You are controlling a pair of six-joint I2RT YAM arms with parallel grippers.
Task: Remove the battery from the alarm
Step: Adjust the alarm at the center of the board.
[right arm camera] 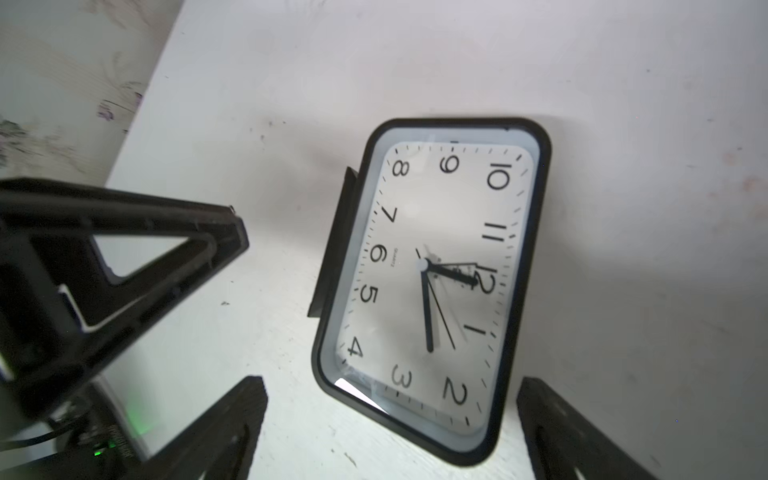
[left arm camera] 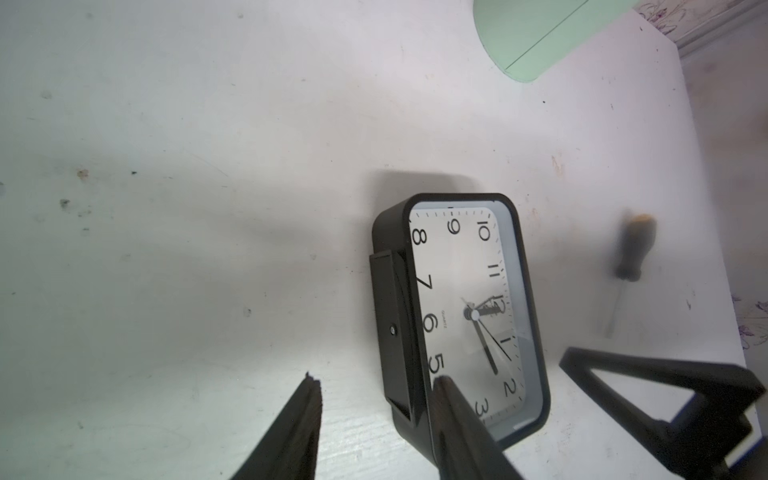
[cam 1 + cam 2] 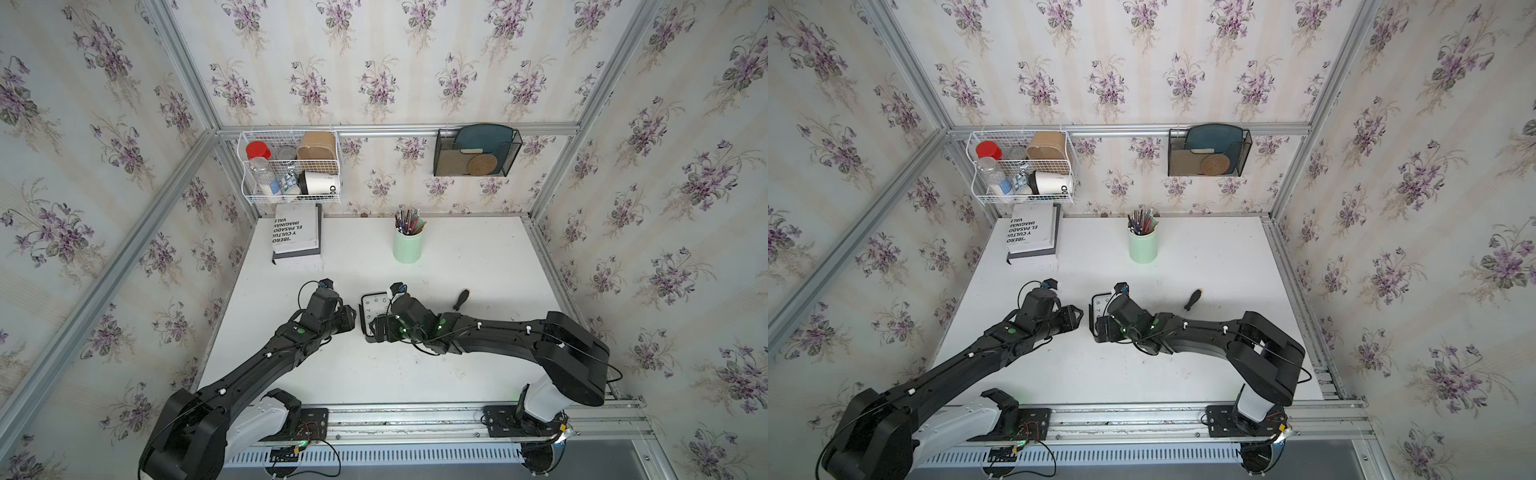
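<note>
both top views look steeply down on the whole table [image 3: 457, 270] [image 3: 1204, 270]; both wrist views sit close, sharing the alarm [image 2: 457, 291] [image 1: 436, 270].

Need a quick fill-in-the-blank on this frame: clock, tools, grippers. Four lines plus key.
1. The alarm lies on the table with its face turned ____.
2. The screwdriver lies on the alarm's side nearer the ____ arm.
3. The pens stand in a ____ cup.
4. The right gripper has its jaws ____.
Missing words: up; right; green; open.
</note>
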